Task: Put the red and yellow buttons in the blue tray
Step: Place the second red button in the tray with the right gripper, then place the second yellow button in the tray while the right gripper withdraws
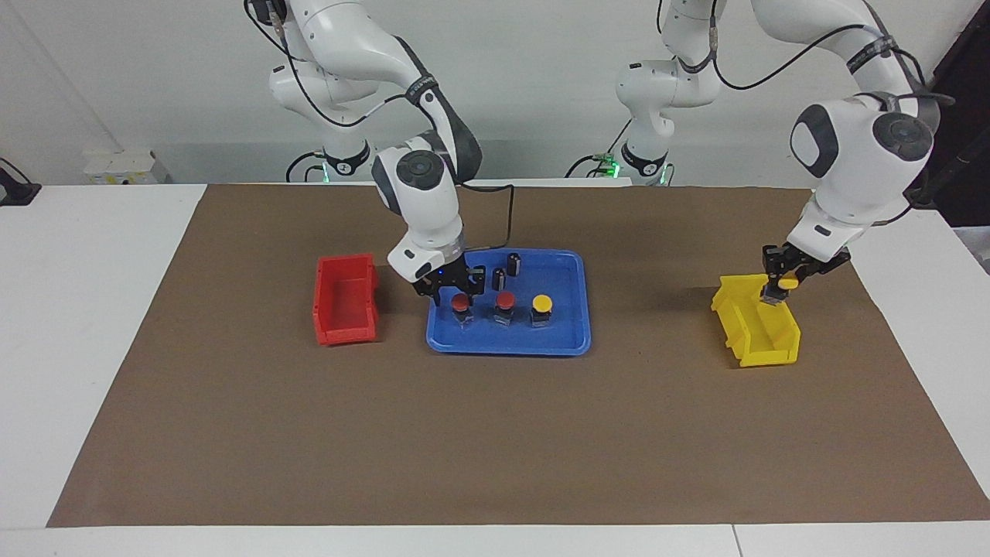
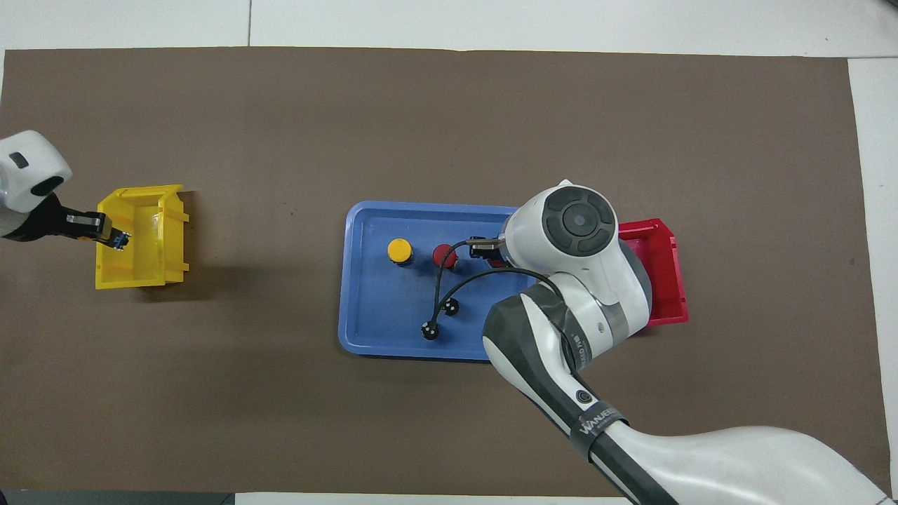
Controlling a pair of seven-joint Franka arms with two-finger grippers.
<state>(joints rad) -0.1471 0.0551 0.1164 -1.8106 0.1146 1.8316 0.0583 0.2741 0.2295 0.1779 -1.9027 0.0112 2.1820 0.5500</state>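
The right gripper, fingers spread, is standing over a red-capped push button resting in the shallow blue plastic tray, while the left gripper is clasping a yellow-capped push button above the small yellow plastic bin.

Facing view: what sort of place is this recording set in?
Most likely a robotics lab bench: two white arms bolted at a white table, a brown mat marking the work area, and staged props, a blue tray between a red bin and a yellow bin.
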